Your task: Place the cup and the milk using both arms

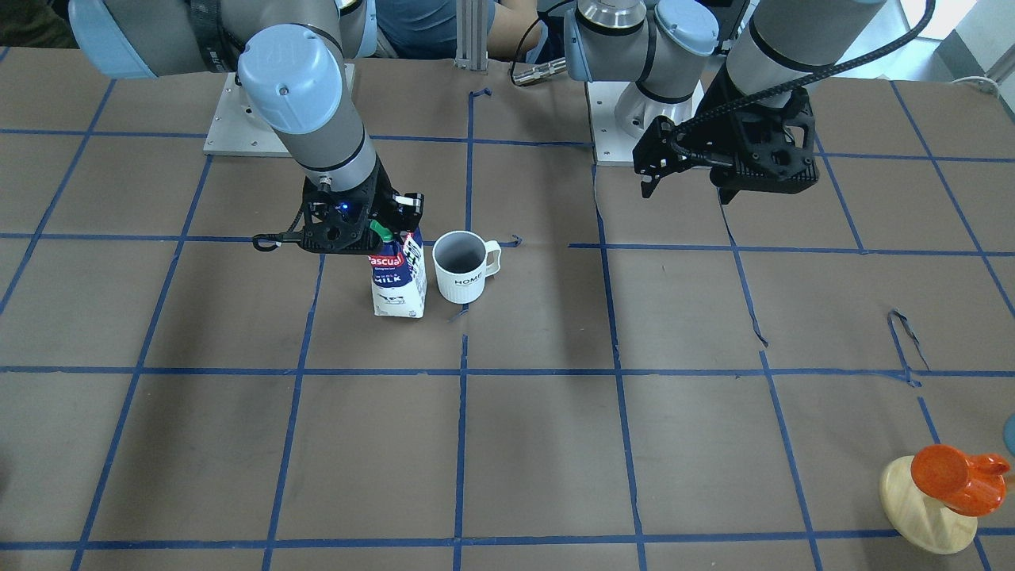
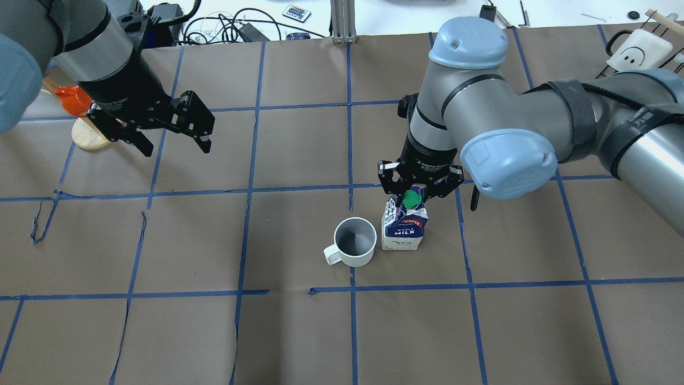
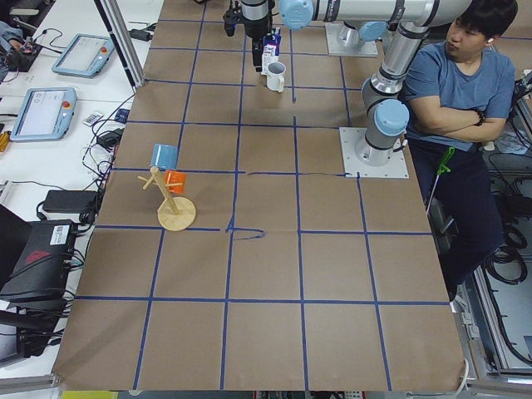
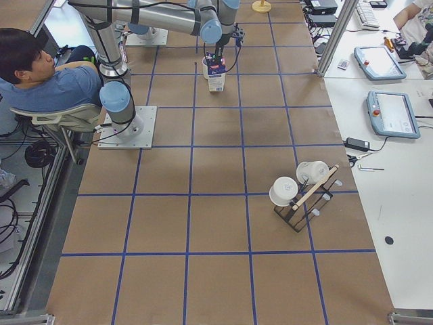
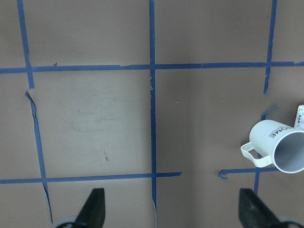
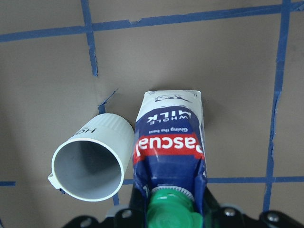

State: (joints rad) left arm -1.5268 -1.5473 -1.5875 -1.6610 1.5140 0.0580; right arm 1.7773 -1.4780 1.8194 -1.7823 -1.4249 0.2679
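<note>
The cup (image 2: 354, 243) stands upright on the table (image 2: 299, 331) by a crossing of blue tape (image 2: 406, 287), with nothing holding it. Its handle points away from the milk (image 2: 405, 230). The milk stands upright just beside the cup on the side opposite the handle. In the overhead view only a sliver of table shows between the two.

The right gripper (image 2: 417, 188) comes down from above that side of the cup. Its jaws are pressed against the carton's gabled top, one on each flank, with the green cap between them. The carton's base looks flat on the table.

The left gripper (image 2: 175, 143) hangs in the air well away from the cup on the handle side. Its jaws are spread wide and hold nothing.

By my reading the cup is placed and the milk is at the point of being let go. The next move would be to part the right jaws evenly and rise straight up. Any sideways drag could knock the carton into the cup, since the gap is so narrow.

Room is tight only on the cup's milk side. Every other way from the cup the brown surface lies open, and the table's edges are far off. The stand (image 1: 924, 507) with its orange piece sits well away from the cup, beyond the left gripper.
</note>
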